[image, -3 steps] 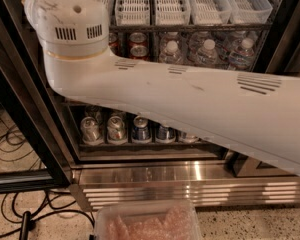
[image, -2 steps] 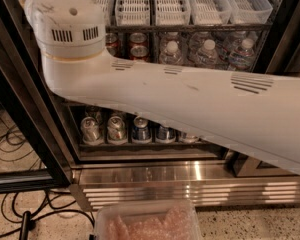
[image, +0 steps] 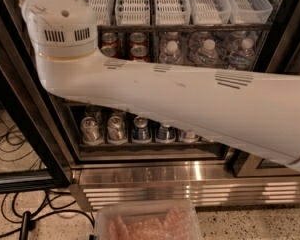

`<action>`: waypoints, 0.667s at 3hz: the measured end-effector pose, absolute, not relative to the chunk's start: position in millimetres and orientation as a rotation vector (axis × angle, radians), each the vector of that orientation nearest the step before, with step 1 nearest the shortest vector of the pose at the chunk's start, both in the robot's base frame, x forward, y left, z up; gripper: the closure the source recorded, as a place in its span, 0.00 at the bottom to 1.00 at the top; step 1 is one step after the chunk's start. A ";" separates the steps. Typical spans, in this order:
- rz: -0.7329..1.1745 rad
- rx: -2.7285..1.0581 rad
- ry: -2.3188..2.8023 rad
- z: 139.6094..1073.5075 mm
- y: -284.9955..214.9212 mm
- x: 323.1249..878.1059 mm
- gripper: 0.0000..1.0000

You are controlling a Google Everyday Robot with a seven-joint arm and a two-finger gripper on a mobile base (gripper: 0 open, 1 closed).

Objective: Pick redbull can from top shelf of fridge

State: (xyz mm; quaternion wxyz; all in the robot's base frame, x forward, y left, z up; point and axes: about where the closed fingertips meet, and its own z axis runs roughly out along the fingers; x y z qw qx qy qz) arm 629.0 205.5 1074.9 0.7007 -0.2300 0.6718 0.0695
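Observation:
The fridge [image: 30, 114] stands open in front of me, black-framed with dark wire racks. The top shelf [image: 190, 28] carries long white slotted trays [image: 135, 4]. No redbull can shows in view. My white arm [image: 190, 99] crosses the picture from the right, with its round joint [image: 60, 26] in front of the left end of the top shelf. The gripper is mostly hidden behind the joint.
Red cola cans [image: 137, 44] and water bottles [image: 207, 51] stand on the rack below the trays. Silver and dark-blue cans [image: 117, 129] line the lower rack. The ribbed steel base [image: 190, 184] runs along the bottom. Black cables [image: 20, 214] and a clear plastic bin [image: 147, 221] lie on the floor.
The arm's round joint has shifted slightly to the left. The fridge contents have not moved.

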 end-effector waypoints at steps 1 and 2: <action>0.154 -0.513 1.498 1072.9 211.3 634.2 0.44; 0.155 -0.514 1.501 1071.0 216.0 638.1 0.56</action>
